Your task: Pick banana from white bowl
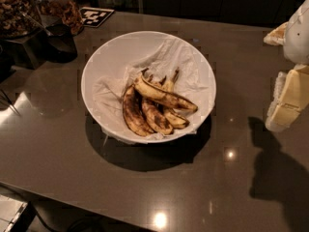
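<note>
- One camera looks down at a steep slant from above the near side of the dark table (58, 168), facing its far edge.
- It stands fairly near: the white bowl (104, 57) takes up much of the middle.
- The gripper (286, 103) shows at the right edge, apart from the bowl.

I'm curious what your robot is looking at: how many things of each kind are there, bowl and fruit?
Bananas: 4 (the longest banana lying over three browner bananas)
White bowl: 1
Paper lining: 1
Robot hand, at the right edge, apart from the bowl: 1
Total: 7
</note>
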Controlling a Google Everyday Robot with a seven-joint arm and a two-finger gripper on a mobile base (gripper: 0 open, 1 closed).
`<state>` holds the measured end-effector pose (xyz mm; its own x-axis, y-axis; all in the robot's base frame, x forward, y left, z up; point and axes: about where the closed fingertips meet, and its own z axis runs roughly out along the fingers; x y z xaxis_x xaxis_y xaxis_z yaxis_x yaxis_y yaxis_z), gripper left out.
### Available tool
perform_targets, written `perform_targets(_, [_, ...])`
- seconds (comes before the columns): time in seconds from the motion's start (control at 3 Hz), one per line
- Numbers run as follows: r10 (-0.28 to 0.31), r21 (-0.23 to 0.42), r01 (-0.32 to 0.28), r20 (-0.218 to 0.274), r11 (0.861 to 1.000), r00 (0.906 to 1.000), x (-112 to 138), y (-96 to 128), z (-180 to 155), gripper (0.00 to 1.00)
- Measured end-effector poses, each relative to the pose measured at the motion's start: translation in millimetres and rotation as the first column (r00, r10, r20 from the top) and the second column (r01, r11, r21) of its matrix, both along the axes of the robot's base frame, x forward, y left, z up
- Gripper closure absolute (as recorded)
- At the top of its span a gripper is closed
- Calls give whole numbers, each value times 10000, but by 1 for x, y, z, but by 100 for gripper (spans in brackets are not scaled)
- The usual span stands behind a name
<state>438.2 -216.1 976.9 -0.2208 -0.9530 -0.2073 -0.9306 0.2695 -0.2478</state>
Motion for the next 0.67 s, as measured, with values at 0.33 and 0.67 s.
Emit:
perform_targets(0.33, [23, -2, -23, 52, 10000, 10000, 0, 4, 2, 0])
perform_targets(0.67, [76, -535, -91, -283, 9985, 9996, 6, 31, 3, 0])
